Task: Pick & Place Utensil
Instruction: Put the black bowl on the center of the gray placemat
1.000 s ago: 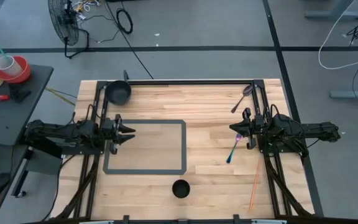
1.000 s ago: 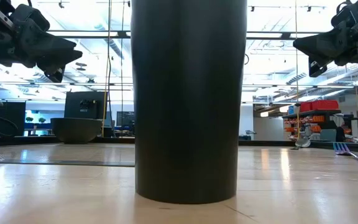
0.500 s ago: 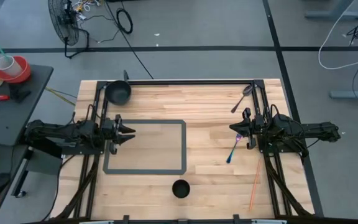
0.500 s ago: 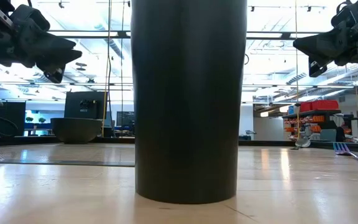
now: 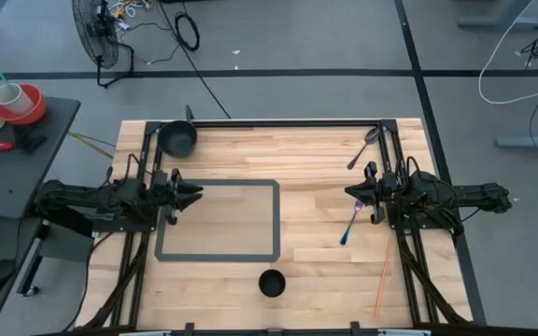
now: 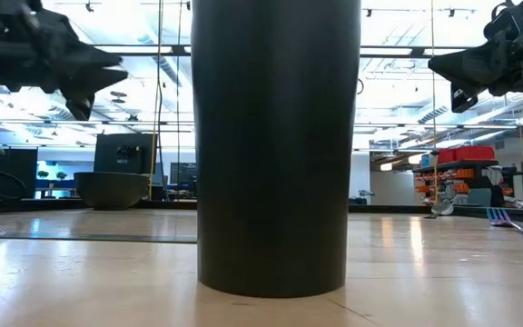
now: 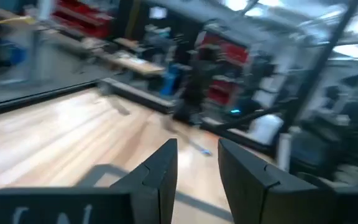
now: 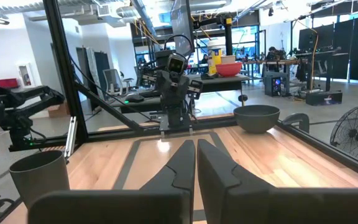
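The left gripper (image 5: 192, 193), a dark two-finger tool at the left side of the pale wooden table (image 5: 316, 159), has just begun to move. In the overhead view its tip sits slightly higher than half a second ago. In the table-level view it now shows as a smeared dark shape (image 6: 71, 68), and its own wrist view is streaked with motion. There its two fingers (image 7: 160, 177) stand slightly apart with a narrow gap and nothing between them. This looks like the very start of the task, with no utensil touched yet.

Just ahead of that gripper lies a rectangle of dark tape (image 5: 219, 220). Behind it, near the far left corner, sits a round dark bowl (image 5: 177, 139). Well ahead and toward the near edge stands a tall dark cylindrical cup (image 5: 271, 282), which fills the middle of the table-level view (image 6: 275, 145).

The right gripper (image 5: 353, 193) hovers at the right side, in the same spot as in the earlier frames. Its fingers (image 8: 182, 168) are pressed together and hold nothing.

A purple and blue metal fork (image 5: 351, 222) lies flat just beside and below the right gripper, toward the near edge. A grey metal spoon (image 5: 363, 147) lies on its far side, close to the table's back corner. A thin orange stick (image 5: 382, 275) rests near the right edge, further toward the front. None of the three has shifted.
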`<state>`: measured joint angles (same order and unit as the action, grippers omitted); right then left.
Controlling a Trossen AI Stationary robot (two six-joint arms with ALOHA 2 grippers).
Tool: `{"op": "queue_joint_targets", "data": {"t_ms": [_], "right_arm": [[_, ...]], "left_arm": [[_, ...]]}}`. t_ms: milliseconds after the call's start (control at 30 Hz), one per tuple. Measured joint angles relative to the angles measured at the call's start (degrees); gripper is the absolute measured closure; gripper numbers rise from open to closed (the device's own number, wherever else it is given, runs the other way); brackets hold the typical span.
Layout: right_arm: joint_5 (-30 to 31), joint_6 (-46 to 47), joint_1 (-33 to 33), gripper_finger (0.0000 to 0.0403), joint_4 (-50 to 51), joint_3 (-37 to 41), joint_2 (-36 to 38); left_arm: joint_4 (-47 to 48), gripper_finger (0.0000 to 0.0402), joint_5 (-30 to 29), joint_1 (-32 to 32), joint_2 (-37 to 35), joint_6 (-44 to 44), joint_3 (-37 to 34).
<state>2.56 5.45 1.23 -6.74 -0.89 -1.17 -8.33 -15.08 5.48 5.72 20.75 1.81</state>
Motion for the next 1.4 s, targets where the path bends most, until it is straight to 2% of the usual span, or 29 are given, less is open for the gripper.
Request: {"op": "queue_joint_targets", "data": {"t_ms": [233,400,533,800,900,1000,1133,1400], "right_arm": [[0.01,0.01,0.0,0.038,-0.02,-0.01,0.02],[0.01,0.01,-0.01,0.038,-0.02,-0.01,0.0],[0.01,0.01,-0.01,0.038,0.0,0.0,0.01],[0.01,0.01,-0.01,0.038,-0.02,-0.02,0.0],[0.01,0.01,0.0,0.038,-0.01,-0.01,0.0],[0.01,0.01,-0.02,0.038,-0.02,0.0,0.01],[0.01,0.01,-0.01,0.038,0.0,0.0,0.0],[0.01,-0.01,-0.02,0.038,0.0,-0.01,0.0]], "left_arm": [[6.65,0.0282,-7.39,-6.2,13.09,0.16,7.85],[19.76,0.028,-14.55,-13.18,21.76,0.73,16.66],[28.19,0.0252,-17.19,-20.5,27.52,0.67,22.01],[30.69,0.0141,-6.59,-36.96,39.3,-2.81,27.7],[30.78,0.0115,-0.82,-43.64,44.15,-4.77,29.34],[30.68,0.011,3.66,-49.45,49.2,-6.65,30.79],[29.17,0.0115,4.45,-54.37,54.64,-9.4,31.62],[29.18,0.0137,6.01,-55.35,60.46,-10.97,31.62]]}}
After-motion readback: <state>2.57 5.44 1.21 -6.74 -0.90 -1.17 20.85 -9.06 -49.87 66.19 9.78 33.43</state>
